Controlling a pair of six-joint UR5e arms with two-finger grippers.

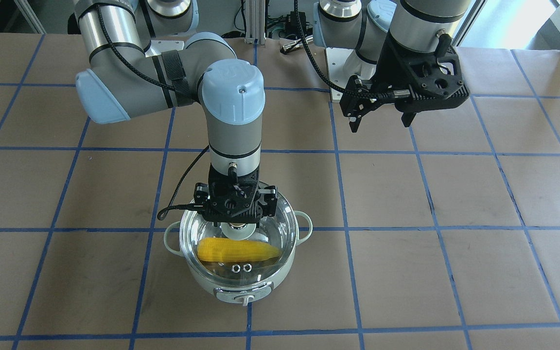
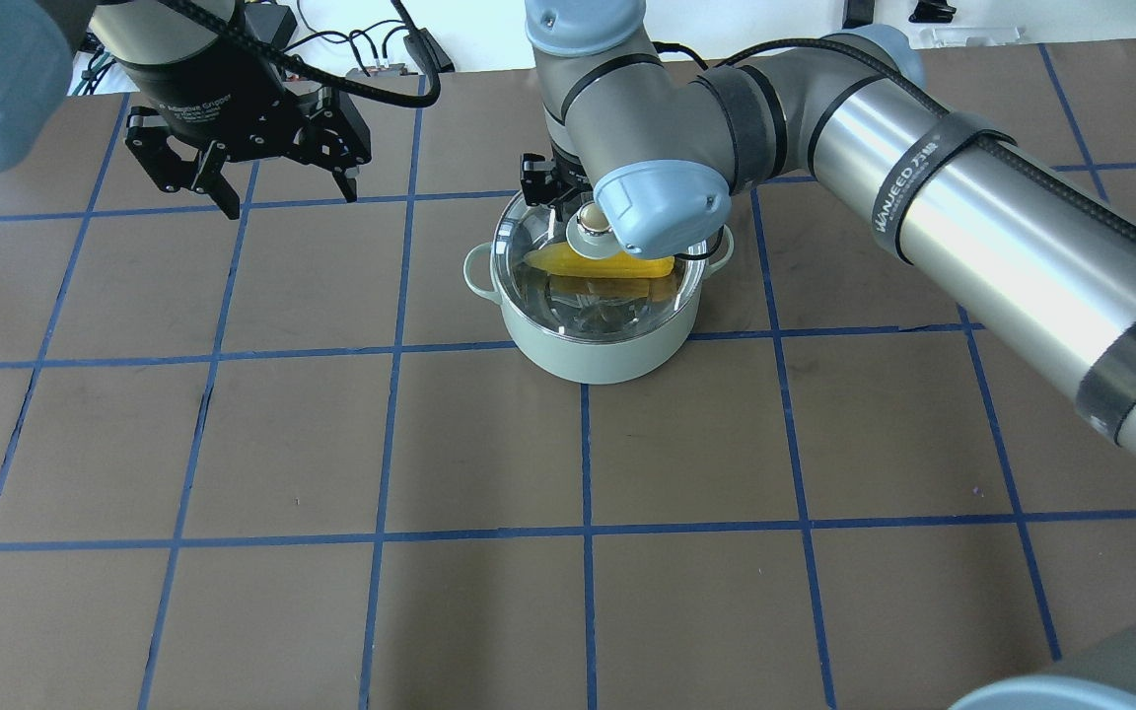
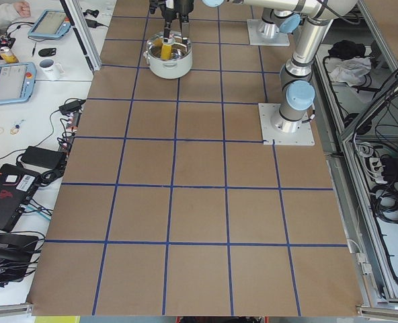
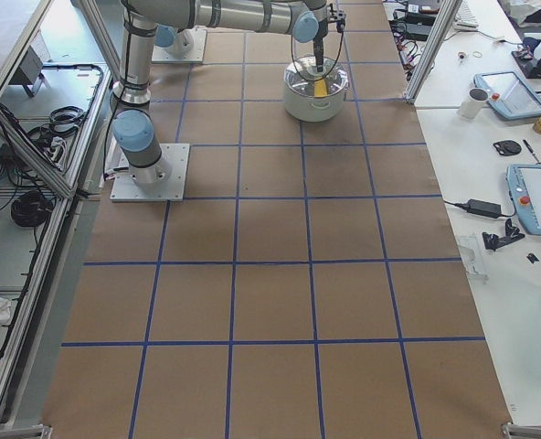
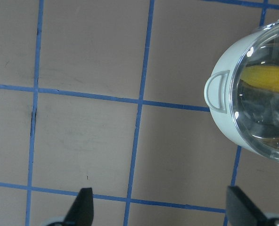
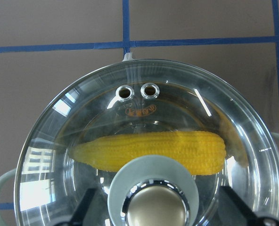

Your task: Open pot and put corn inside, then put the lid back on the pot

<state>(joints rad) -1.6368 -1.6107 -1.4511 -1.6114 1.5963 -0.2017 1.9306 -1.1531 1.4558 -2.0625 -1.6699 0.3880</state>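
Observation:
The pale mint-green pot (image 1: 241, 291) stands on the table with the clear glass lid (image 1: 280, 218) sitting on its rim. The yellow corn (image 1: 236, 250) lies inside and shows through the glass, also in the right wrist view (image 6: 153, 148). My right gripper (image 6: 158, 207) hangs just above the lid, open, its fingers (image 6: 87, 205) wide on either side of the beige knob (image 6: 156, 212) and not touching it. My left gripper (image 1: 382, 119) is open and empty, raised over bare table well away from the pot (image 5: 219, 122).
The table is covered in brown paper with a blue tape grid (image 2: 390, 345). The right arm's elbow and forearm (image 2: 972, 217) reach across above the table. Arm base plates (image 1: 338, 68) are at the robot's side. Tablets and mugs lie on side benches (image 3: 24, 74).

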